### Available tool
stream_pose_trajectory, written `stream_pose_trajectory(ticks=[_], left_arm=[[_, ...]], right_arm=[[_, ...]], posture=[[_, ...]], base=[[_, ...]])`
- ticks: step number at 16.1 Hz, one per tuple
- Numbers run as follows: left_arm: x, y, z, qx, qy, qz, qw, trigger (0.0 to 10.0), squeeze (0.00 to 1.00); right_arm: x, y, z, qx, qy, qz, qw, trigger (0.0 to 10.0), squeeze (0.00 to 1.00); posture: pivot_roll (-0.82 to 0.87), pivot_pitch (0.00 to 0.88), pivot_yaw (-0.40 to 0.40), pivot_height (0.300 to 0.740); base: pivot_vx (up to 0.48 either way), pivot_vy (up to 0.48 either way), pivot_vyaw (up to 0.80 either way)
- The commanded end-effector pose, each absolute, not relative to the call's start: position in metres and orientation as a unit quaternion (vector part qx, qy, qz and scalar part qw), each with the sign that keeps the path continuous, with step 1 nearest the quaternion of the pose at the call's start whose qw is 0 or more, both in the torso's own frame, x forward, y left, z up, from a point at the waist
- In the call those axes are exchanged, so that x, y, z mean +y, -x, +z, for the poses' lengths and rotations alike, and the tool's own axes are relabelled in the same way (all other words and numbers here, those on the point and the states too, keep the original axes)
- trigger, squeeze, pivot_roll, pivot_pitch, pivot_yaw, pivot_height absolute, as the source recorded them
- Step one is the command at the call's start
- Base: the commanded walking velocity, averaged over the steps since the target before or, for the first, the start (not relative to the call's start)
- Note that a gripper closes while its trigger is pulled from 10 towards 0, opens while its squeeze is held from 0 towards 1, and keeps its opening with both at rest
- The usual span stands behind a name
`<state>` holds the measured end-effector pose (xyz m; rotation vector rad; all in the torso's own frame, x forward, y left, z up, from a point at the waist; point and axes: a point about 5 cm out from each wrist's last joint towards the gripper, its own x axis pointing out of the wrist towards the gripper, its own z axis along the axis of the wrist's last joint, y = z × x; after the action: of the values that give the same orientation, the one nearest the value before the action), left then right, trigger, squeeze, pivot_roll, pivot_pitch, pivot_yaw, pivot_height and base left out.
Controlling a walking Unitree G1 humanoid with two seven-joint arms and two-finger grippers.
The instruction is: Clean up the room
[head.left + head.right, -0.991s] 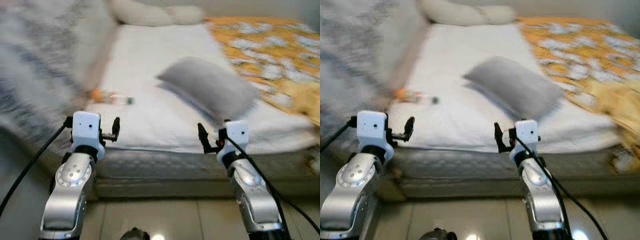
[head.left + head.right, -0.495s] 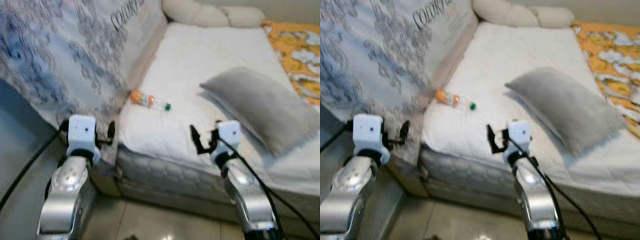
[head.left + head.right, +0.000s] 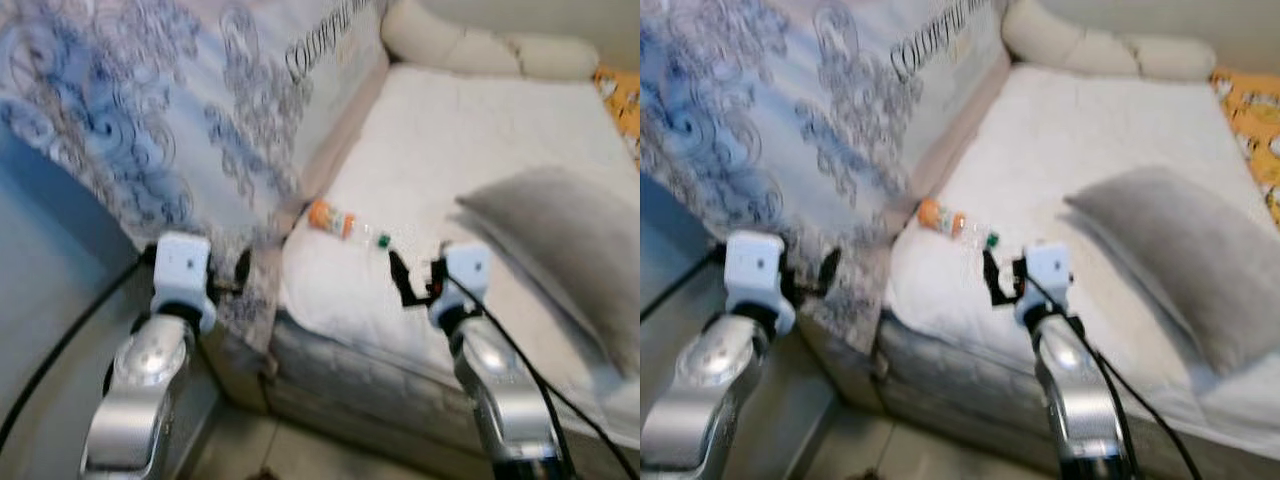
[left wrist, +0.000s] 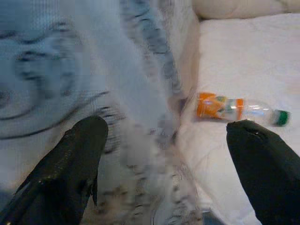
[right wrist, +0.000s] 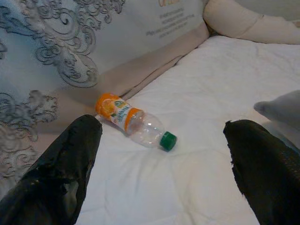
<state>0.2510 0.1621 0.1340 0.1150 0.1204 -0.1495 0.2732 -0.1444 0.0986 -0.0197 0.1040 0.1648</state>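
A clear plastic bottle with an orange label and a green cap lies on its side on the white mattress, close to the mattress's left edge. The bottle sits ahead of my right gripper, whose two black fingers stand wide apart with nothing between them. That right gripper hovers over the bed's near edge, just short of the bottle. My left gripper is open too, held in front of the patterned fabric, with the bottle off to one side of it.
A blue-grey patterned mattress or cover leans up along the bed's left side. A grey pillow lies on the right of the bed, and a cream bolster rests at its head. Orange patterned bedding shows at the far right.
The camera has swung left and closer, so the leaning patterned cover takes up more of the picture. The bottle now lies nearer the right gripper. Both grippers stay open.
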Motion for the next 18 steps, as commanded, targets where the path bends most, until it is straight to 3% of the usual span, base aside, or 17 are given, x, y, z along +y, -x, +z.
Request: stream_pose_trajectory(ticks=[1, 4, 7, 11, 15, 18], left_arm=[[0.147, -0.247, 0.133, 0.062, -0.045, -0.136, 0.988, 10.0, 1.0], [0.131, -0.244, 0.131, 0.069, -0.047, -0.211, 0.974, 10.0, 1.0], [0.124, -0.248, 0.128, 0.073, -0.058, -0.229, 0.969, 10.0, 1.0], [0.137, -0.25, 0.127, 0.073, -0.059, -0.168, 0.981, 10.0, 1.0], [0.156, -0.25, 0.128, 0.066, -0.06, -0.081, 0.993, 10.0, 1.0], [0.154, -0.25, 0.128, 0.066, -0.058, -0.084, 0.993, 10.0, 1.0]], right_arm=[[-0.15, -0.272, 0.1, 0.054, 0.011, 0.078, 0.995, 10.0, 0.0], [-0.152, -0.27, 0.1, 0.059, 0.0, 0.074, 0.995, 10.0, 0.0], [-0.158, -0.268, 0.1, 0.063, 0.004, 0.07, 0.996, 10.0, 0.0], [-0.159, -0.266, 0.1, 0.065, 0.008, 0.067, 0.996, 10.0, 0.0], [-0.154, -0.266, 0.101, 0.066, 0.013, 0.076, 0.995, 10.0, 0.0], [-0.156, -0.268, 0.101, 0.064, 0.025, 0.074, 0.995, 10.0, 0.0]], posture=[[0.05, 0.0, 0.017, 0.74], [0.05, 0.0, 0.001, 0.74], [0.03, 0.0, -0.002, 0.74], [0.04, 0.0, -0.004, 0.74], [0.05, 0.0, -0.012, 0.74], [0.05, 0.0, -0.014, 0.74]], base=[[0.0, 0.0, 0.0], [0.0, 0.0, -0.43], [0.0, 0.0, -0.79], [0.0, 0.0, -0.14], [0.26, 0.0, 0.0], [0.27, 0.0, 0.0]])
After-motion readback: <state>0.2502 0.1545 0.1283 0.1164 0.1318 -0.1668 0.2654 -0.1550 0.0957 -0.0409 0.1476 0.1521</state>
